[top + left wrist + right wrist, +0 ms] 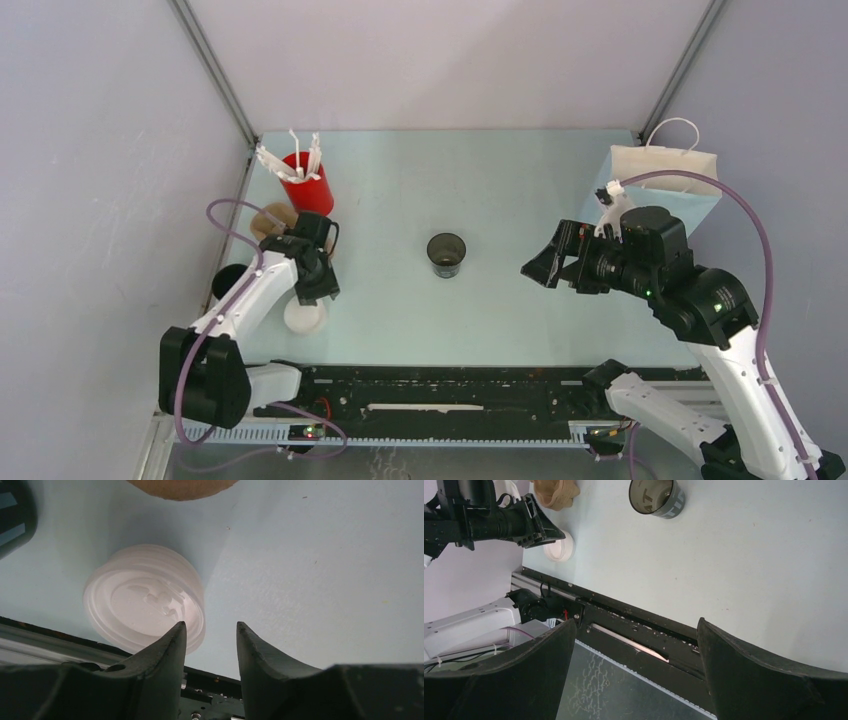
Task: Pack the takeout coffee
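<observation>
Left arm (pixel 245 300) and right arm (pixel 745 385): white link shells, black joint housings, black base blocks. A purple cable (pixel 767 270) runs in loose loops along each arm. Small green light (pixel 717 306) glows on a black joint of the right arm. Left end effector (pixel 210 627) and right end effector (pixel 636 624): matte black, two curved fingers tapering to blunt points.

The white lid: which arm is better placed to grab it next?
Left. The left gripper hangs just above the white lid with jaws open; the right gripper is far across the table, past the open black cup.
</observation>
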Action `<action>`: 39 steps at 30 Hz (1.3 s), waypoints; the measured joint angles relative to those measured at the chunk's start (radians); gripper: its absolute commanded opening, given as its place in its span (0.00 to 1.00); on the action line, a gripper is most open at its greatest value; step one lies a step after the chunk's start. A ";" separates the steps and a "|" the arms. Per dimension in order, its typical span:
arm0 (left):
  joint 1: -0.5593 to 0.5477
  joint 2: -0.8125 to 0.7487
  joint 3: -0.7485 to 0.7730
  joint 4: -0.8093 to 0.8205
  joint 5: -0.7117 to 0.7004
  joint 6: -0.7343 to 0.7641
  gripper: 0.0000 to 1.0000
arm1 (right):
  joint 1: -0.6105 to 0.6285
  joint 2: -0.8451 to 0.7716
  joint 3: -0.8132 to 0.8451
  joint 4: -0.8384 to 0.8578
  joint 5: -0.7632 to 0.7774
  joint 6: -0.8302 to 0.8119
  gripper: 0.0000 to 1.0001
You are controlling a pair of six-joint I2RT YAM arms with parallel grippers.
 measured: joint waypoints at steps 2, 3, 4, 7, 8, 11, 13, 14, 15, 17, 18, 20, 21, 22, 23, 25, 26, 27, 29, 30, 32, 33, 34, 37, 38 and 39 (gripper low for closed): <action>0.000 0.009 -0.002 0.010 0.000 0.002 0.43 | 0.000 -0.003 0.000 -0.002 0.000 0.000 1.00; 0.000 0.011 -0.002 0.016 0.000 0.002 0.43 | 0.000 -0.005 0.000 -0.003 0.001 0.000 1.00; 0.000 0.012 -0.003 0.022 0.000 0.003 0.41 | 0.000 -0.005 0.000 -0.004 0.001 0.000 1.00; 0.000 0.018 -0.010 0.043 0.000 0.004 0.37 | 0.000 -0.006 0.000 -0.006 0.001 0.000 1.00; 0.000 0.021 -0.012 0.047 0.000 0.004 0.36 | 0.000 -0.006 0.000 -0.005 0.000 0.000 1.00; 0.000 0.039 -0.024 0.065 0.000 0.005 0.35 | 0.000 -0.006 0.000 -0.006 0.000 0.000 1.00; 0.000 0.048 -0.032 0.068 0.000 0.005 0.31 | 0.000 -0.006 0.000 -0.006 0.000 0.000 1.00; 0.000 0.050 -0.034 0.068 0.000 0.005 0.30 | 0.000 -0.006 0.000 -0.006 0.000 0.000 1.00; 0.000 0.050 -0.035 0.069 0.000 0.005 0.28 | 0.000 -0.006 0.000 -0.006 0.000 0.000 1.00; 0.000 0.050 -0.035 0.072 -0.001 0.010 0.25 | 0.000 -0.006 0.000 -0.006 0.001 0.000 1.00; 0.000 0.050 -0.035 0.074 -0.002 0.010 0.22 | 0.000 -0.006 0.000 -0.006 0.001 0.000 1.00; 0.000 0.050 -0.035 0.077 -0.003 0.011 0.18 | 0.000 -0.006 0.000 -0.006 0.002 0.000 1.00; 0.000 0.050 -0.035 0.079 -0.004 0.011 0.16 | 0.000 -0.006 0.000 -0.006 0.003 0.000 1.00; 0.000 0.050 -0.035 0.079 -0.004 0.011 0.14 | 0.000 -0.006 0.000 -0.006 0.004 0.000 1.00; 0.000 0.050 -0.035 0.079 -0.005 0.011 0.12 | 0.001 -0.006 0.000 -0.006 0.004 0.000 1.00; 0.000 0.050 -0.035 0.079 -0.006 0.012 0.09 | 0.001 -0.008 -0.005 -0.005 0.004 0.000 1.00; 0.000 0.050 -0.035 0.078 -0.007 0.012 0.07 | 0.001 -0.011 -0.009 -0.005 0.004 0.000 1.00; 0.000 0.050 -0.035 0.078 -0.008 0.012 0.05 | 0.001 -0.013 -0.013 -0.005 0.004 0.001 1.00; 0.000 0.050 -0.035 0.078 -0.012 0.013 0.03 | 0.001 -0.013 -0.018 -0.006 0.003 0.001 1.00; 0.000 0.050 -0.035 0.078 -0.014 0.012 0.01 | 0.001 -0.013 -0.019 -0.005 0.003 0.001 1.00; 0.000 0.050 -0.035 0.077 -0.014 0.013 0.00 | 0.001 -0.013 -0.020 -0.005 0.003 0.001 1.00; 0.000 0.049 -0.035 0.076 -0.015 0.013 0.00 | 0.001 -0.013 -0.021 -0.005 0.003 0.001 1.00; 0.000 0.048 -0.035 0.074 -0.016 0.013 0.00 | 0.001 -0.013 -0.022 -0.005 0.003 0.001 1.00; 0.000 0.039 -0.035 0.062 -0.022 0.013 0.00 | 0.001 -0.013 -0.023 -0.005 0.003 0.001 1.00; 0.000 0.033 -0.035 0.057 -0.023 0.013 0.00 | 0.001 -0.012 -0.023 -0.005 0.003 0.001 1.00; 0.000 0.023 -0.034 0.050 -0.023 0.013 0.00 | 0.001 -0.011 -0.023 -0.005 0.003 0.001 1.00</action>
